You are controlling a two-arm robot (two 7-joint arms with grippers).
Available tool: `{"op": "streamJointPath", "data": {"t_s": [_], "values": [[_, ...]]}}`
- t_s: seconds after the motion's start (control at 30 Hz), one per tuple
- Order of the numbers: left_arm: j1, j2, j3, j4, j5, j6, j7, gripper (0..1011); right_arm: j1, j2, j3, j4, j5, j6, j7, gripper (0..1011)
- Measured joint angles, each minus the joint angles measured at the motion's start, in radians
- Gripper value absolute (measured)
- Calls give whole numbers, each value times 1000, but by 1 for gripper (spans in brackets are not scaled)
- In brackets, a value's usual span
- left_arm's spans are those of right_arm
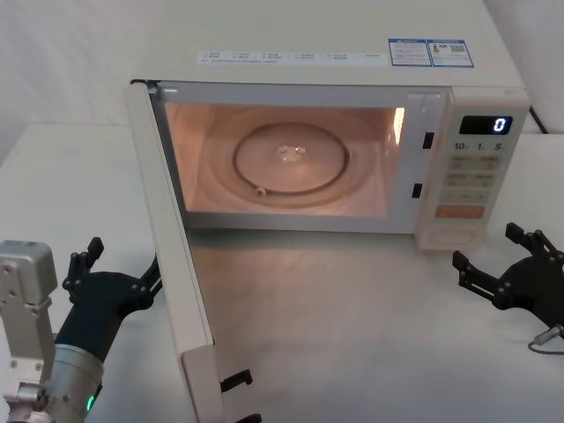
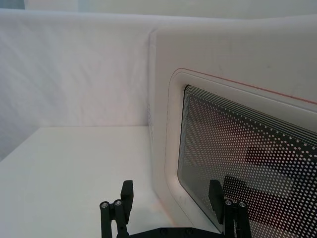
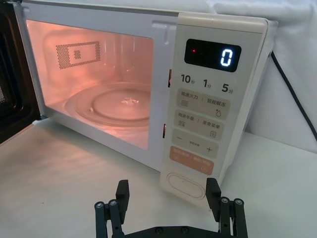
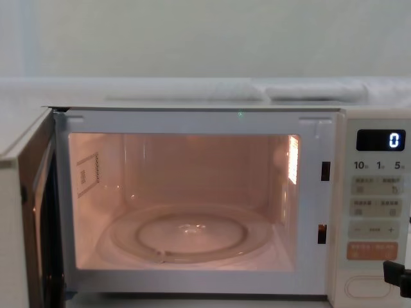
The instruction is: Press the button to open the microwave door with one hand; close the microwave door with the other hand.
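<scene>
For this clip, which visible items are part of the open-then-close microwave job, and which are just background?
Job items:
- microwave, lit inside
- microwave door, swung wide open
- button at the panel's bottom
- right claw, open, in front of the panel
- left claw, open, by the door's outer face

Background:
- glass turntable
- orange key
- display showing 0
- table

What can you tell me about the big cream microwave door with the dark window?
The cream microwave door with a dark rounded window is swung wide open, hinged at the left of the cream boxy microwave and sticking out toward the robot. In the left wrist view its dotted dark window has a thin pink outline. It looks like smooth plastic, with black latch hooks on its free edge. The black left gripper, open, sits just beside its outer face; whether they touch is unclear.
</scene>
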Motion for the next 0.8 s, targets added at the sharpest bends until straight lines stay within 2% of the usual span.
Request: {"op": "streamJointPath", "data": {"t_s": [0.8], "values": [[0, 0, 0, 0, 0, 0, 0, 1001, 0, 0, 0, 0, 0, 0, 0, 1000]]}}
